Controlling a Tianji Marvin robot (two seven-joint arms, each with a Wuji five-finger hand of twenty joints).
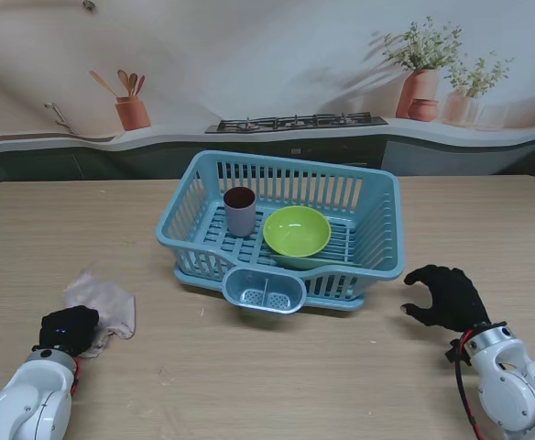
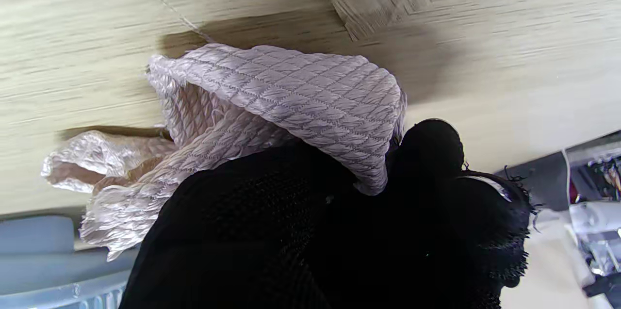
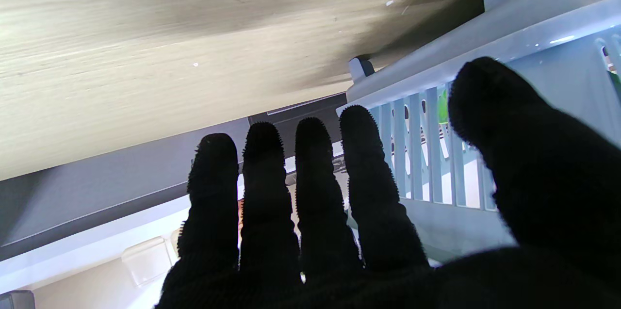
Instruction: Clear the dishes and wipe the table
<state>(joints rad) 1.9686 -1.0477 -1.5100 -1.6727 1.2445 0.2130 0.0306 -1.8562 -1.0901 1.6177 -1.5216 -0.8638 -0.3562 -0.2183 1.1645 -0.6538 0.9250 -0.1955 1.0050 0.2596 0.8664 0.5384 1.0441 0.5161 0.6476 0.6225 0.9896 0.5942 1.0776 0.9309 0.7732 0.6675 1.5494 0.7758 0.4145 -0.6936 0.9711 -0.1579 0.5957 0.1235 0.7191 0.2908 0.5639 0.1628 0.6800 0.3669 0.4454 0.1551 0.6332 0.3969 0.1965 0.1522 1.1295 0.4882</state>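
A pale pink quilted cloth (image 1: 103, 302) lies crumpled on the table at my near left. My left hand (image 1: 66, 330) in its black glove is closed over the cloth's near edge. In the left wrist view the cloth (image 2: 291, 100) bunches up between the black fingers (image 2: 427, 154). The blue dish rack (image 1: 377, 229) stands mid-table and holds a brown-rimmed grey cup (image 1: 240, 210) and a green bowl (image 1: 297, 231). My right hand (image 1: 446, 295) rests to the right of the rack, fingers (image 3: 310, 173) spread, holding nothing.
The rack's cutlery pocket (image 1: 264, 291) juts toward me at its front. The rack's slatted wall (image 3: 436, 144) is close beside my right hand. Behind the table runs a counter with a stove (image 1: 295, 121), a utensil pot (image 1: 132, 112) and potted plants (image 1: 421, 78).
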